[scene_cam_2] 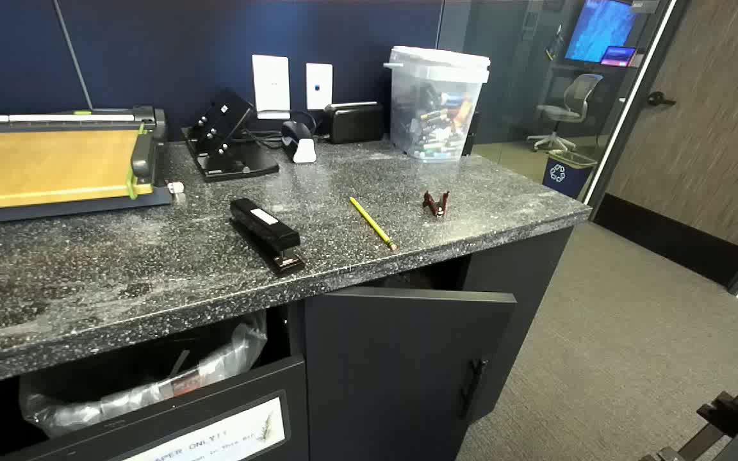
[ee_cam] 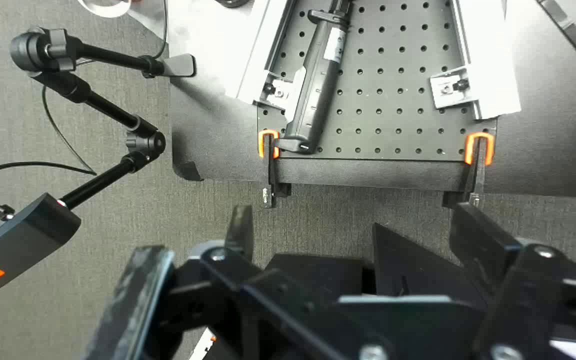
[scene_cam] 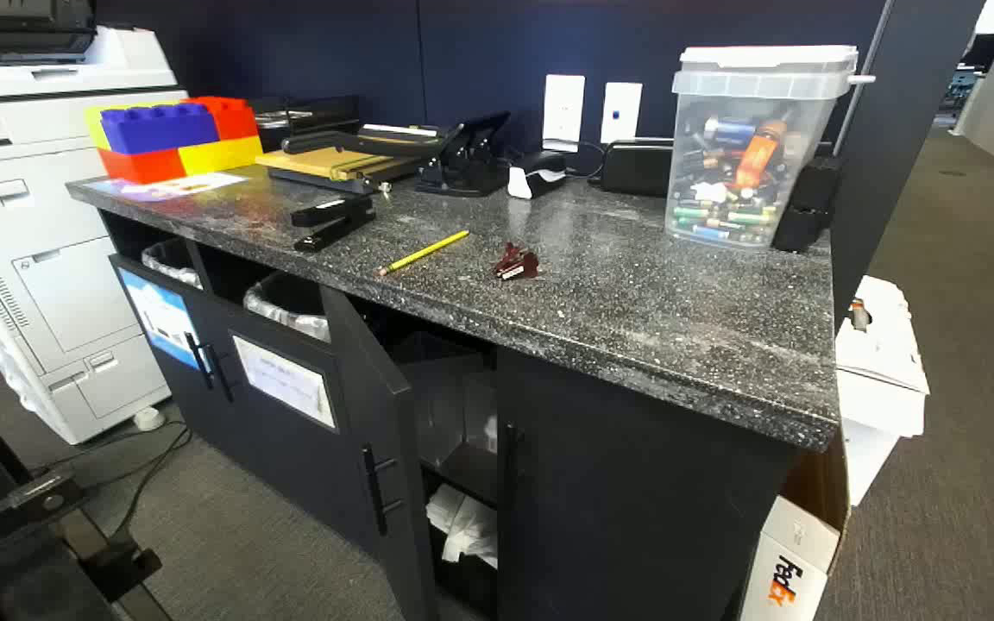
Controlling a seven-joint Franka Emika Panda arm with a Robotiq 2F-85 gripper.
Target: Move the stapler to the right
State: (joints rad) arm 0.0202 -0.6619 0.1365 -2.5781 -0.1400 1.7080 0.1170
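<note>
The small black stapler (scene_cam: 333, 210) lies on the speckled dark counter (scene_cam: 661, 319), left of the yellow pencil and near the front edge. It also shows in an exterior view (scene_cam_2: 273, 232), upright on its base, with a white label on top. My gripper (ee_cam: 350, 215) shows only in the wrist view. Its two fingers are wide apart with nothing between them. It is over the floor, between the black cabinets and the robot's table edge. The stapler is out of the wrist view, and the gripper is out of both exterior views.
A yellow pencil (scene_cam_2: 372, 223) and a dark red staple remover (scene_cam_2: 437, 203) lie right of the stapler. Behind are a paper cutter (scene_cam_2: 49, 160), a hole punch (scene_cam_2: 228, 150) and a clear bin of batteries (scene_cam: 760, 82). A cabinet door (scene_cam_2: 407, 358) juts out below the counter.
</note>
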